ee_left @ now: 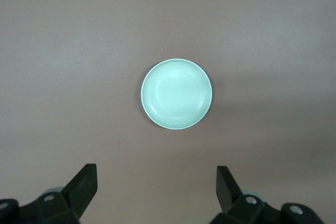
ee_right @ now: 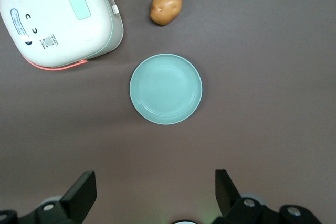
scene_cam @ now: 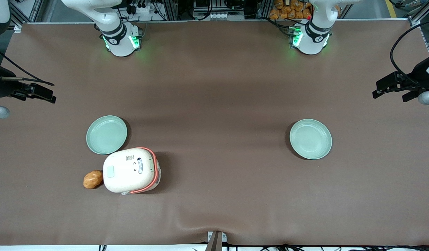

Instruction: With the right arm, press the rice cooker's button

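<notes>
The rice cooker (scene_cam: 130, 170) (ee_right: 60, 17) stands closed on the brown table, with a cream speckled lid, white body and orange-red trim. A pale green rectangular button (scene_cam: 110, 171) (ee_right: 80, 4) sits on its lid. My right arm's gripper (scene_cam: 49, 96) (ee_right: 155, 179) hangs well above the table toward the working arm's end, farther from the front camera than the cooker and apart from it. It is open, its black fingers (ee_right: 84, 187) spread wide with nothing between them.
A pale green plate (scene_cam: 106, 135) (ee_right: 166, 88) lies beside the cooker, slightly farther from the front camera. A brown potato (scene_cam: 92, 179) (ee_right: 166, 6) rests near the cooker's side. A second plate (scene_cam: 310, 139) (ee_left: 177, 94) lies toward the parked arm's end.
</notes>
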`<state>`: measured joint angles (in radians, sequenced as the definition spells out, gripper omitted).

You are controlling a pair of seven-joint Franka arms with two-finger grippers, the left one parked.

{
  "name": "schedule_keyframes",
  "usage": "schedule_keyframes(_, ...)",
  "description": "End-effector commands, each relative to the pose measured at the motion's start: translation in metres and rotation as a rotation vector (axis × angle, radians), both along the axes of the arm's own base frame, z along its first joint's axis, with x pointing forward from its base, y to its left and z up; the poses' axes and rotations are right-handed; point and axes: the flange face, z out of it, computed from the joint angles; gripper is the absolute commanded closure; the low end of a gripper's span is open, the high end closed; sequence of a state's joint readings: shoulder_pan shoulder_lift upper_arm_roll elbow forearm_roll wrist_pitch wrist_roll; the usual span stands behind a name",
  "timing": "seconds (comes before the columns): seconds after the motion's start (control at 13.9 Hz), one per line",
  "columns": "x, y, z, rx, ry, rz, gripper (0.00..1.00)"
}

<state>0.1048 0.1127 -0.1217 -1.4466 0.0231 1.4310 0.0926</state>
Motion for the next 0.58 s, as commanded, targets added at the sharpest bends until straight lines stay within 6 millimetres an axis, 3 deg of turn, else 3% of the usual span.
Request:
schedule_keyframes(0.0, -0.0048, -0.0004, 0.0089, -0.010, -0.004, -0.016, 0.00)
schedule_keyframes(0.5, -0.0046, 0.0034, 0.0131, -0.006, -0.013, -0.004, 0.00)
